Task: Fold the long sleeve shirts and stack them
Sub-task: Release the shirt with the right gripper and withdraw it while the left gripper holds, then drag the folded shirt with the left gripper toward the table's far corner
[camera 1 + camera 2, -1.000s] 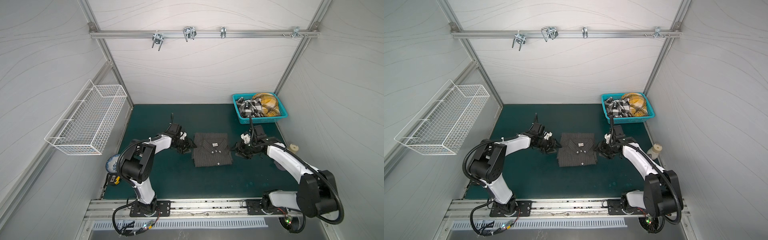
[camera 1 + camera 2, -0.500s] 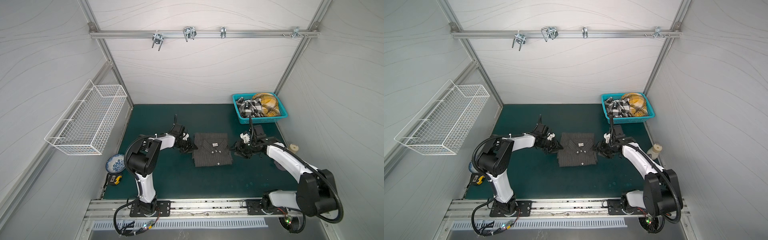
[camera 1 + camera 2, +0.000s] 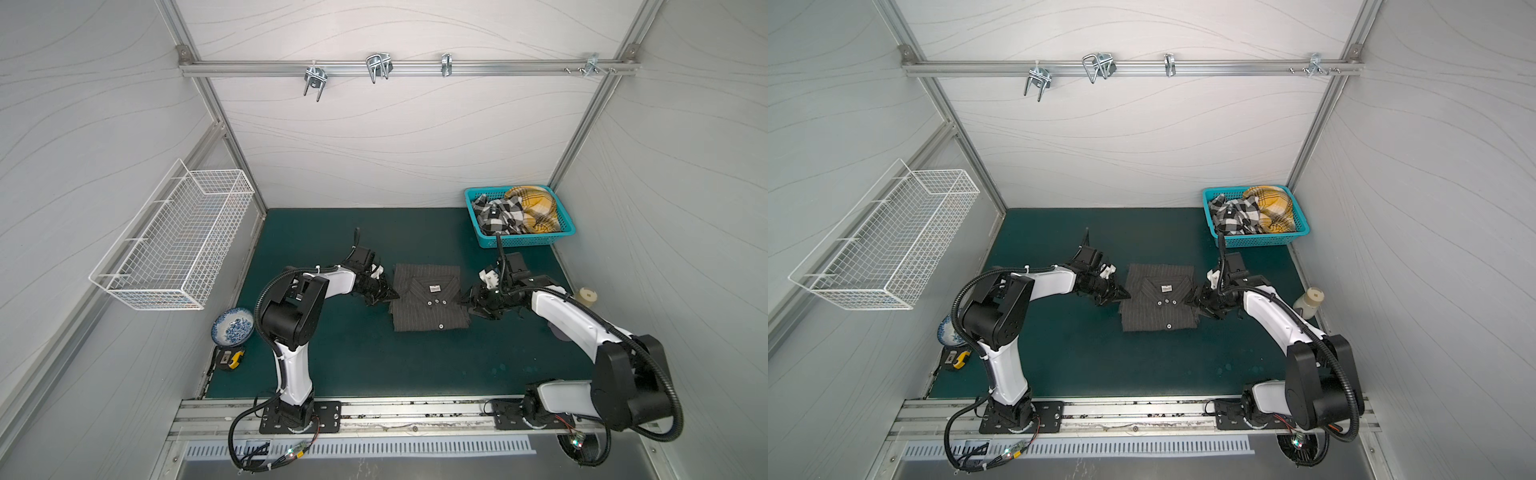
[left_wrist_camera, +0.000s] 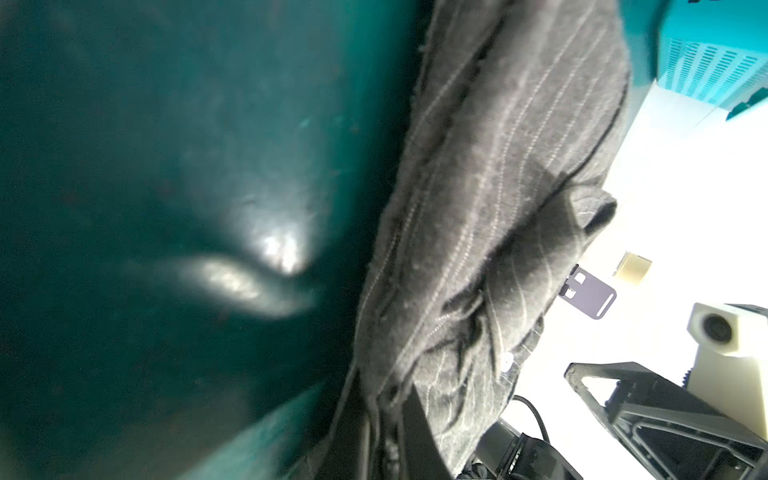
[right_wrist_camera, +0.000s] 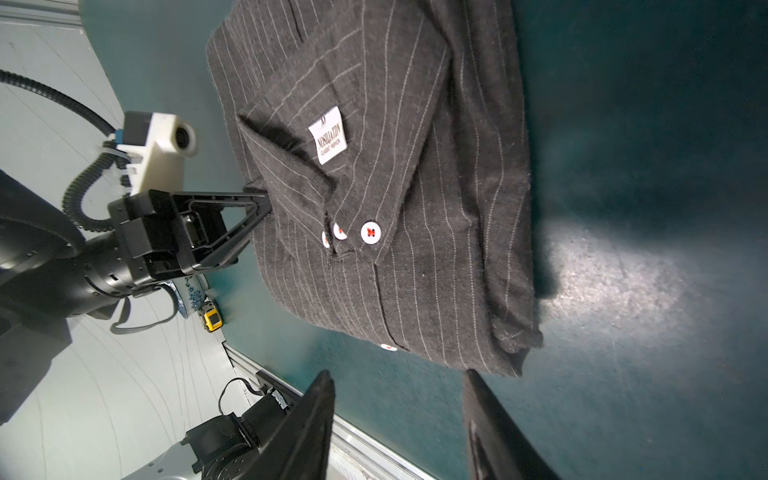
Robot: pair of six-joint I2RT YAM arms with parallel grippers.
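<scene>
- The grey pinstriped shirt (image 3: pixel 428 301) lies folded flat at the centre of the green tabletop (image 3: pixel 332 357) in both top views. It is folded into a nearly square packet, so no long axis stands out.
- Its collar (image 3: pixel 432 286) and white label (image 5: pixel 327 135) face up, towards the upper edge of the frame. The row of pale buttons (image 5: pixel 371 232) runs from there down towards the lower edge.
- The left claw (image 3: pixel 392 296) reaches in from the left of the frame. It is closed on the shirt's left edge, level with the collar.
- The right claw (image 3: pixel 464 301) is at the shirt's right edge and is open, with its jaws spread. In the right wrist view the shirt's near corner lies just in front of the gap.
- A checked shirt (image 3: pixel 496 214) and a yellow plaid shirt (image 3: pixel 536 208) lie crumpled in the teal basket (image 3: pixel 523 241) at the upper right. They are well apart from the folded one.
</scene>
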